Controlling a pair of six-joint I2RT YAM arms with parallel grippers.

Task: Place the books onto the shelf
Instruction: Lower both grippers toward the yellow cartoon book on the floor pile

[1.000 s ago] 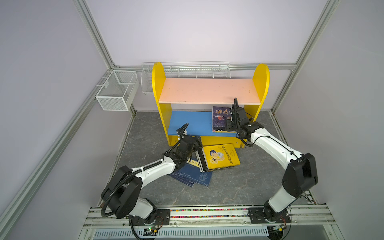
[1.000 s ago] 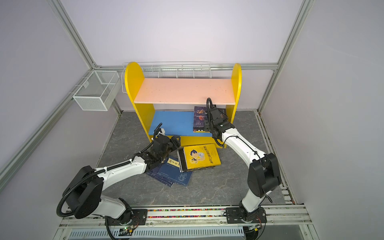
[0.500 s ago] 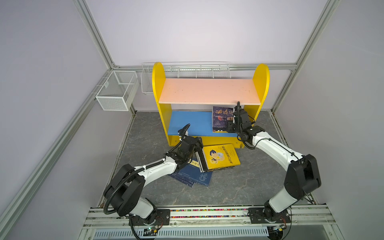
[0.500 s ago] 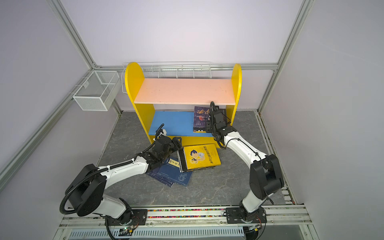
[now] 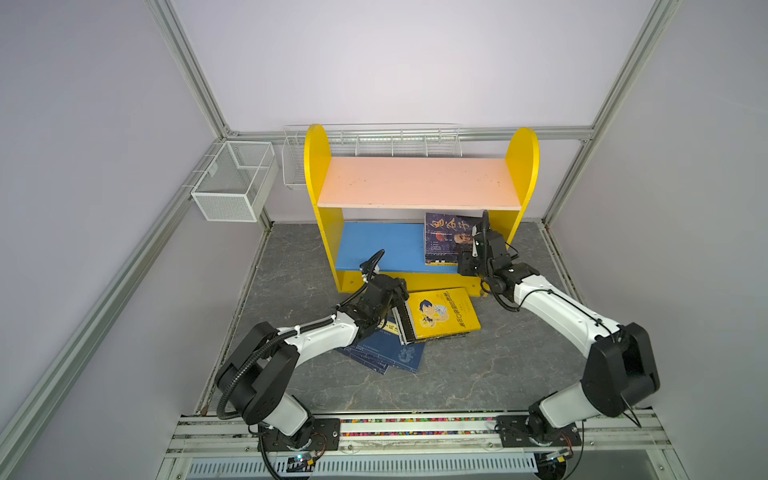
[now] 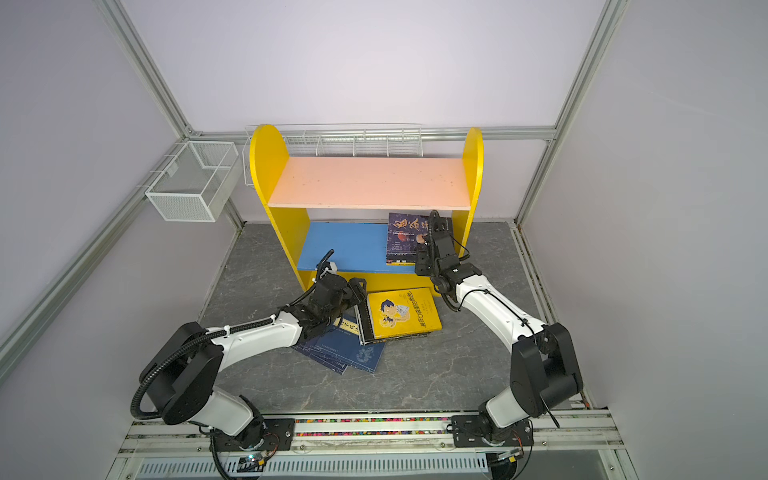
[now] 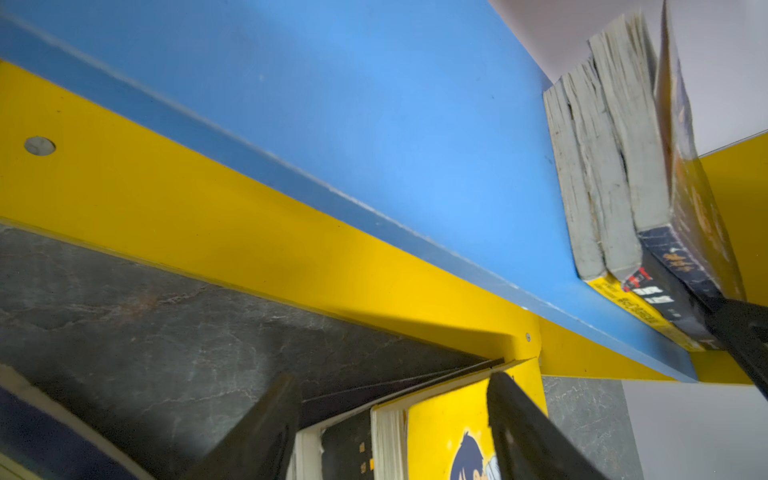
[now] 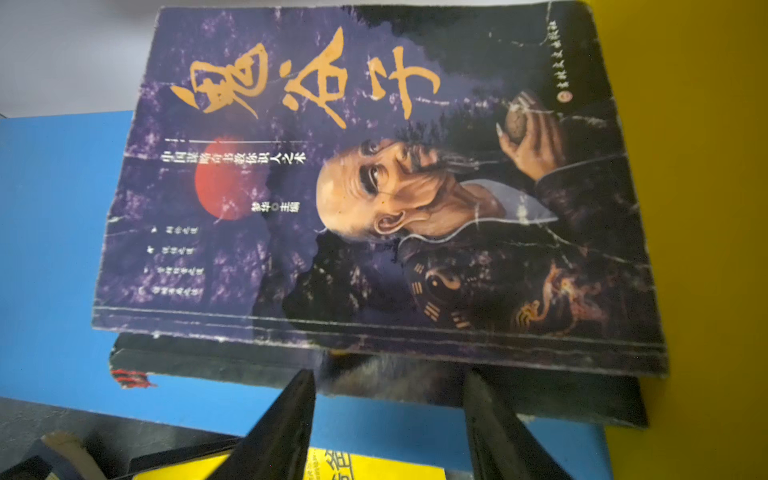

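Book stack (image 5: 446, 239) on lower board of shelf (image 5: 415, 183), right end effector (image 8: 386, 380) released beside it; yellow book (image 5: 442, 311), navy books (image 5: 390, 353) unshelved on desk (image 5: 478, 374) before shelf, left end effector (image 7: 390, 378) open above yellow book's stack, empty

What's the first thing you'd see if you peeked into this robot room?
The bright yellow shelf stands at the back, its pink top board bare. A dark purple book tops a small stack at the right end of the blue lower board, and a yellow cartoon book lies on the grey floor just in front.
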